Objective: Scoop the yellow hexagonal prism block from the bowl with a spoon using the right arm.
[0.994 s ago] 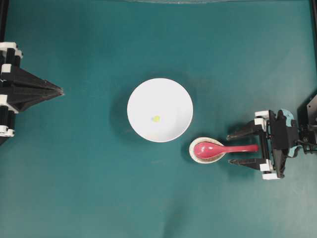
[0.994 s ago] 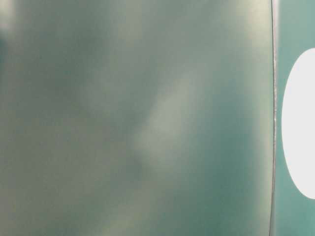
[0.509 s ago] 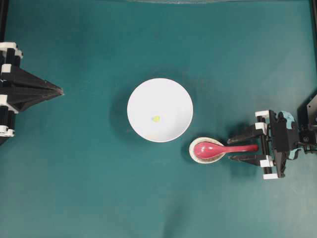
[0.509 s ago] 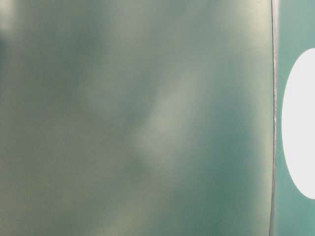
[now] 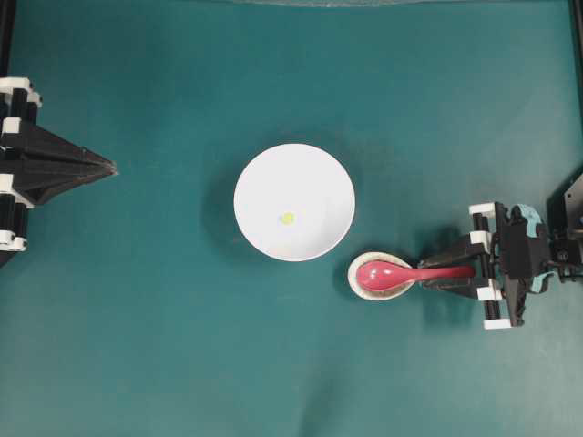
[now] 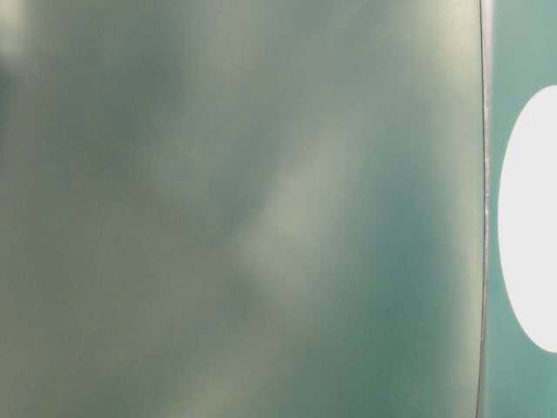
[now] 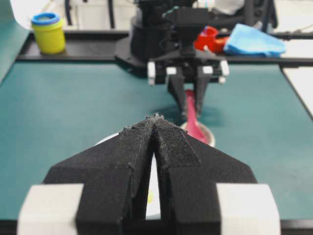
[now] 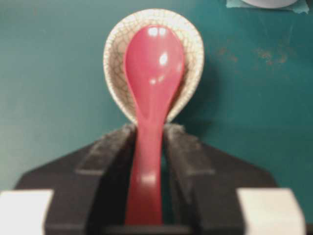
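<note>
Right gripper (image 8: 149, 161) pinches the handle of the red-pink spoon (image 8: 152, 73), though one pad (image 8: 183, 161) seems barely touching; a firm, centred hold is needed before lifting its scoop off the crackle-glazed spoon rest (image 8: 188, 44). Beside it, the white bowl (image 5: 319, 187) holds the yellow hexagonal block (image 5: 287, 218), unobstructed. Left gripper (image 7: 155, 120) sits pressed together, well apart.

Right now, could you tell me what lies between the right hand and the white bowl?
In the overhead view, the red spoon lies on its speckled spoon rest between the right hand and the bowl.
</note>
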Controlling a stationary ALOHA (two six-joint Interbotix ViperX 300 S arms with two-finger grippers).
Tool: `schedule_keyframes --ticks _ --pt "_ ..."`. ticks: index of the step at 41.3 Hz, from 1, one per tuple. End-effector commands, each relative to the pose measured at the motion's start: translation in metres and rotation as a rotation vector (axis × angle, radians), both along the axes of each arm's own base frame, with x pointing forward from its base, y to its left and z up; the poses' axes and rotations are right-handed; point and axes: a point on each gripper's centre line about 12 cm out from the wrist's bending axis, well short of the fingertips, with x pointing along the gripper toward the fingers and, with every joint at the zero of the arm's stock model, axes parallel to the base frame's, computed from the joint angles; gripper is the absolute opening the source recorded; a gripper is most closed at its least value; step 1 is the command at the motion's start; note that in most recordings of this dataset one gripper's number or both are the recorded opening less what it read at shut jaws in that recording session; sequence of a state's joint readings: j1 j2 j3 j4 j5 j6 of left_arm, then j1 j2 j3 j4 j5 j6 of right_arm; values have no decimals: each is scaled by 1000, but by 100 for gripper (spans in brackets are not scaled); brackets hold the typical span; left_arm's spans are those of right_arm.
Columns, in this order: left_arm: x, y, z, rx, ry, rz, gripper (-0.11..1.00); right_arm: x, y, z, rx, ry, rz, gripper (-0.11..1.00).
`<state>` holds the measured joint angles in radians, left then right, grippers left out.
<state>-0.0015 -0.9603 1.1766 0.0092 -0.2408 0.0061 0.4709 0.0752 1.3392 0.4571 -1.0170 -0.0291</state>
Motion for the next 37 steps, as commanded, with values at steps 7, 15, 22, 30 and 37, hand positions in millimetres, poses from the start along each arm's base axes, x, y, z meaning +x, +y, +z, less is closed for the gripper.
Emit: schedule_keyframes --ticks 7,15,22,30,37 --pt "3 0 10 4 -26 -1 0 3 3 8 15 -36 3 25" --pt "2 0 11 -11 -29 -1 0 8 4 29 77 -59 -6 25" --pt "2 0 12 -6 -34 -1 0 15 -3 57 124 -95 -28 25" --pt "2 0 12 -5 -37 -1 0 24 -17 89 110 -102 -49 25" --pt "1 0 13 -5 -38 -1 0 35 -34 114 74 -63 -60 25"
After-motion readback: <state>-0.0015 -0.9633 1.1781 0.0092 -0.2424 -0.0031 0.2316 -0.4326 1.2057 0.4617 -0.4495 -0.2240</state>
